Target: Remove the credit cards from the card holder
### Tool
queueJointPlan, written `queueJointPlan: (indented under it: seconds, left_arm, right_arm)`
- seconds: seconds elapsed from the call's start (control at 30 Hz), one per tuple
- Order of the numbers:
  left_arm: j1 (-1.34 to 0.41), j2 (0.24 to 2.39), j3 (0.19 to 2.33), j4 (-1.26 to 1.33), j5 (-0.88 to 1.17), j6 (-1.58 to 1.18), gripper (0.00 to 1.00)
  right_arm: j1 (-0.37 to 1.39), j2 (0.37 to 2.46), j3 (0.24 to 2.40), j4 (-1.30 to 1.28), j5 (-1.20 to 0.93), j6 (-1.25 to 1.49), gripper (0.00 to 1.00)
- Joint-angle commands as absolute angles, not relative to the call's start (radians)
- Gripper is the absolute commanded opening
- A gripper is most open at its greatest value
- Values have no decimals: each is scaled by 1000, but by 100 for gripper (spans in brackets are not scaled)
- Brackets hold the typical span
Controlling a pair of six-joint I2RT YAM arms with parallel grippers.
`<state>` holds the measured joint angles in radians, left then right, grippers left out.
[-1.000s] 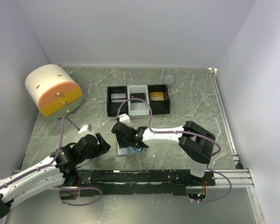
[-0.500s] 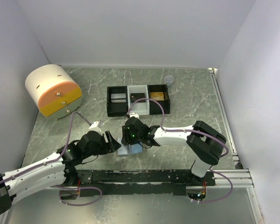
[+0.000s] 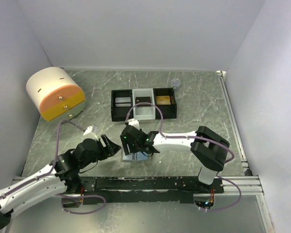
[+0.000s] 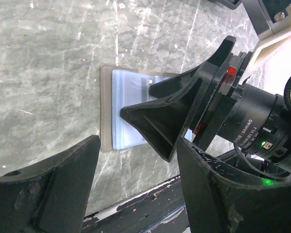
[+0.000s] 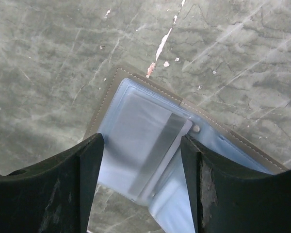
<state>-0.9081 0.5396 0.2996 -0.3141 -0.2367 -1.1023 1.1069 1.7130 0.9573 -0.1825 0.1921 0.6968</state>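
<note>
The card holder [image 3: 135, 156] lies open near the table's front edge, grey outside with pale blue lining. My right gripper [image 3: 129, 141] is open and hangs just above it, holding nothing. In the right wrist view the holder [image 5: 131, 116] lies between the fingers [image 5: 82, 184], and a pale card with a grey stripe [image 5: 157, 148] shows in its clear sleeve. My left gripper [image 3: 111, 144] is open and empty just left of the holder. In the left wrist view the holder [image 4: 122, 97] lies ahead of it, partly covered by the right gripper's fingers [image 4: 169, 114].
A black-and-white three-compartment tray [image 3: 118, 115] stands behind, with a grey card [image 3: 121, 101], a black card [image 3: 143, 100] and a gold card [image 3: 163, 100] in it. A round white-and-orange drawer unit [image 3: 56, 94] is at far left. A small clear cup [image 3: 175, 83] is at the back.
My left gripper came in towards the holder, then eased back a little. My right gripper swung right over the holder, then came back left. The holder has not moved.
</note>
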Motion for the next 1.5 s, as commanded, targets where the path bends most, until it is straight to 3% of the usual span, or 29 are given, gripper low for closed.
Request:
queueJointPlan:
  seconds: [0.0, 0.6, 0.97, 1.47]
  left_arm:
    - [-913, 496, 303, -412, -290, -1132, 76]
    - [-913, 591, 299, -348, -249, -1124, 75]
    - [-914, 568, 279, -258, -182, -1057, 76]
    - [-915, 817, 237, 106, 14, -999, 73]
  right_arm:
    - [1134, 1782, 1009, -310, 278, 708, 66]
    - [1179, 1877, 1074, -402, 360, 803, 74]
    - [1158, 1780, 958, -230, 229, 793, 66]
    - [1092, 1702, 807, -33, 74, 816, 62]
